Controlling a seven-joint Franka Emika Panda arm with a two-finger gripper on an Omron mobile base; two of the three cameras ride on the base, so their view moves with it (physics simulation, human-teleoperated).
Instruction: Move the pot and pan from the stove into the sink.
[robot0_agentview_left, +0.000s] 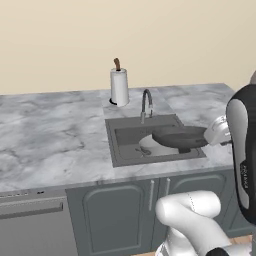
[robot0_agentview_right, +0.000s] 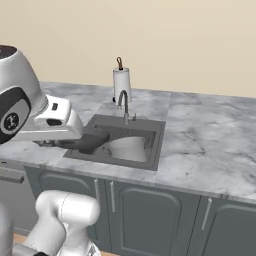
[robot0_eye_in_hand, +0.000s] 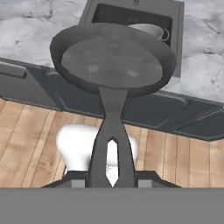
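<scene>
My gripper (robot0_eye_in_hand: 112, 181) is shut on the short straight handle of the dark grey pan (robot0_eye_in_hand: 113, 59). The pan (robot0_agentview_left: 178, 138) hangs roughly level over the right part of the sink (robot0_agentview_left: 113, 146), partly across its rim; my gripper (robot0_agentview_left: 210, 136) holds it from the right. In the right base view the pan (robot0_agentview_right: 93, 140) sits over the left side of the sink (robot0_agentview_right: 157, 146). The silver pot (robot0_agentview_left: 149, 145) lies inside the basin, partly hidden by the pan; it also shows as the pot (robot0_agentview_right: 127, 148) and the pot (robot0_eye_in_hand: 151, 29). The stove is out of view.
A gooseneck faucet (robot0_agentview_left: 146, 103) stands at the sink's back edge, and a paper towel roll (robot0_agentview_left: 119, 86) is behind it. Grey marble counter (robot0_agentview_left: 50, 135) spreads to both sides. A dishwasher front (robot0_agentview_left: 31, 220) and grey cabinet doors (robot0_agentview_left: 115, 215) lie below.
</scene>
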